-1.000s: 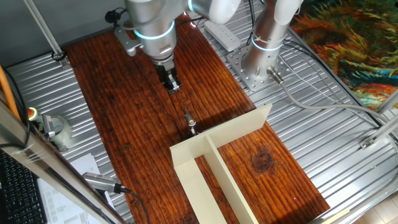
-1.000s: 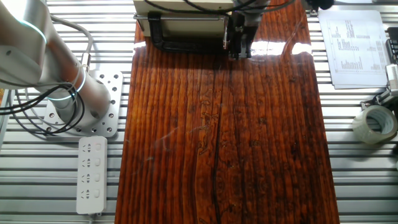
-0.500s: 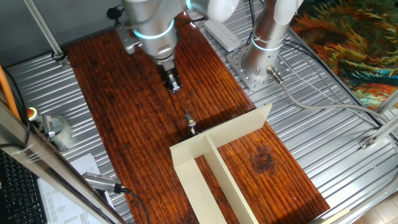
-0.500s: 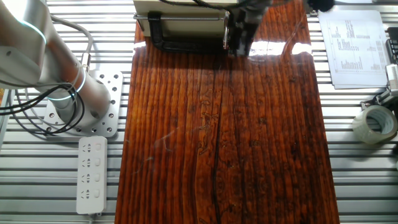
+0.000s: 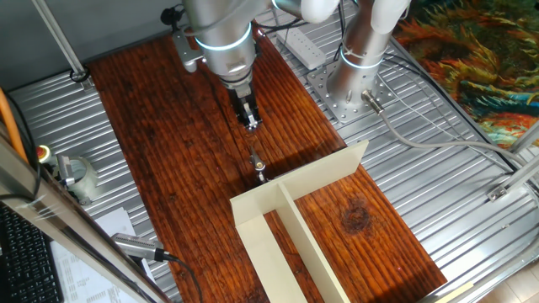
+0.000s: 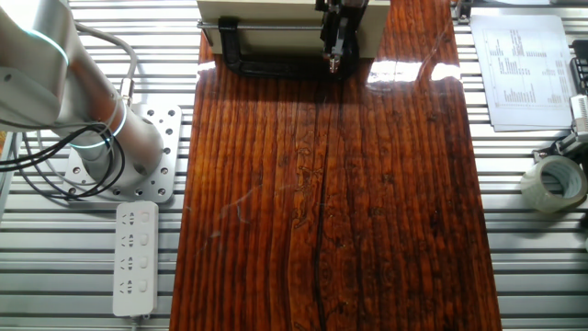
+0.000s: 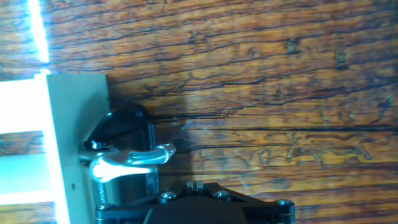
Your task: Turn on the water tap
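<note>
Desk (image 5: pixel 168 126): dark red-brown wooden board, grain running lengthwise, laid on ribbed metal flooring.

Water tap (image 5: pixel 257 167): tiny silver fitting, standing at the near corner of the cream divider walls (image 5: pixel 286 198). In the hand view its stem and thin lever (image 7: pixel 127 163) show bright against a black C-clamp (image 7: pixel 121 134), the lever pointing away from the cream wall across the wood. In the other fixed view the clamp (image 6: pixel 266 62) lies across the board, under the cream panel; the tap itself is too small to make out there.

Tool (image 5: pixel 250 122): black, narrow, pointing down at the desk, near the tap but apart from it on the side away from the dividers. Jaws look close together with nothing between them; the exact gap cannot be told. In the other fixed view the tool (image 6: pixel 333 62) hangs over the clamp's end.

Open room: bare wood on both sides of the tool and toward the board's long edges. The dividers close off the side beyond the tap.

Periphery: arm base (image 5: pixel 358 80), power strip (image 6: pixel 135 257), tape roll (image 6: pixel 554 182), printed sheet (image 6: pixel 524 69).
</note>
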You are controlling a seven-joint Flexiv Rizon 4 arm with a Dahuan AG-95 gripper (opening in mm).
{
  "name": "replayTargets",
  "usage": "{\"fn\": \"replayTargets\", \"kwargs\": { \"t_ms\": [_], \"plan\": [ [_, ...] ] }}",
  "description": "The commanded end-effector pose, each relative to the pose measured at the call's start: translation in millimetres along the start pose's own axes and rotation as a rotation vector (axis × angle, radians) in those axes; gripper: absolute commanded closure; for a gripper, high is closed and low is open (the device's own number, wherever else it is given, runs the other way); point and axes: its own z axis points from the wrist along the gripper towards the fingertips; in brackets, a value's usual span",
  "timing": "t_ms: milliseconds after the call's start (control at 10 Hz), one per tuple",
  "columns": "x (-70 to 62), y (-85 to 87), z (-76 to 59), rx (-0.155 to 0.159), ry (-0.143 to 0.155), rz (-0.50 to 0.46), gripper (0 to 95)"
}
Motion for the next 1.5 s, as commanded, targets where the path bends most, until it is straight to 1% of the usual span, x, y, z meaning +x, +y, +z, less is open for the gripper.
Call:
{"fn": "replayTargets", "kwargs": {
  "t_ms": [100,200,300,500,700,900,1000,1200,1300,1400,1500],
  "plan": [
    [1.2,-1.2,-0.2,0.0,-0.008,-0.001,95.0],
    [1.2,-1.2,-0.2,0.001,-0.024,0.004,95.0],
    [1.2,-1.2,-0.2,0.003,-0.032,-0.009,95.0],
    [1.2,-1.2,-0.2,0.005,-0.03,-0.057,95.0],
    [1.2,-1.2,-0.2,0.005,-0.022,-0.047,95.0],
    [3.6,9.8,5.8,0.006,-0.022,-0.047,95.0],
    [3.5,14.5,8.8,0.017,-0.023,-0.042,95.0],
    [4.6,26.7,15.5,0.025,-0.022,-0.027,95.0],
    [5.0,31.4,18.5,0.052,-0.029,-0.016,95.0],
    [5.5,34.8,20.6,0.068,-0.03,-0.011,95.0],
    [6.4,37.2,21.7,0.066,-0.03,-0.012,95.0]
  ]
}}
